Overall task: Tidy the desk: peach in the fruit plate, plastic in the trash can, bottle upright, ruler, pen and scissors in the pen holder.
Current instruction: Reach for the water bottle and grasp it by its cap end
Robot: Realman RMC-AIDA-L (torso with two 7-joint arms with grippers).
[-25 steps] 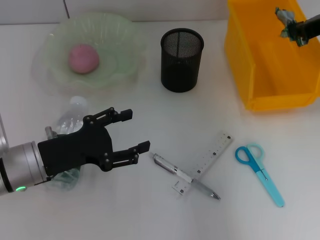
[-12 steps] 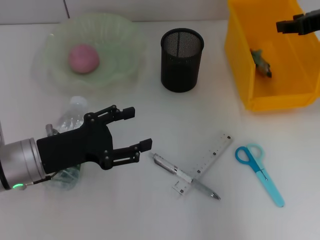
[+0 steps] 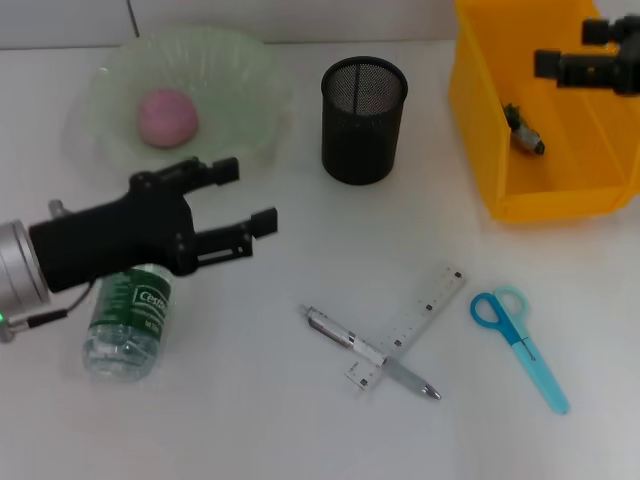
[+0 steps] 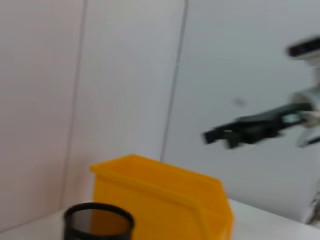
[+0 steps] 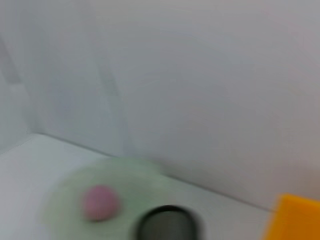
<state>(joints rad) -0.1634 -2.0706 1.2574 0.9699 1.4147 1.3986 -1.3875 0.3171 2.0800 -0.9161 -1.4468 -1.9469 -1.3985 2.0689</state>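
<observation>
My left gripper (image 3: 248, 195) is open and empty, hovering just in front of the green fruit plate (image 3: 250, 75), which holds the pink peach (image 3: 167, 117). The clear bottle (image 3: 125, 325) with a green label shows below the left arm, and its top end is hidden by the arm. Above the yellow trash can (image 3: 470, 110), my right gripper (image 3: 570, 48) is open, and the crumpled plastic (image 3: 523, 130) lies inside the can. The pen (image 3: 370, 352) lies across the ruler (image 3: 412, 322), with the blue scissors (image 3: 520, 345) to their right. The black mesh pen holder (image 3: 364, 120) stands upright.
The left wrist view shows the trash can (image 4: 160, 200), the pen holder (image 4: 97, 222) and the right arm's gripper (image 4: 240, 131) farther off. The right wrist view shows the peach (image 5: 100, 202), the pen holder (image 5: 167, 225) and a corner of the trash can (image 5: 295, 220).
The right gripper let go of the plastic, which dropped into the trash can. The left gripper moved back toward the plate, uncovering the bottle's label and base.
</observation>
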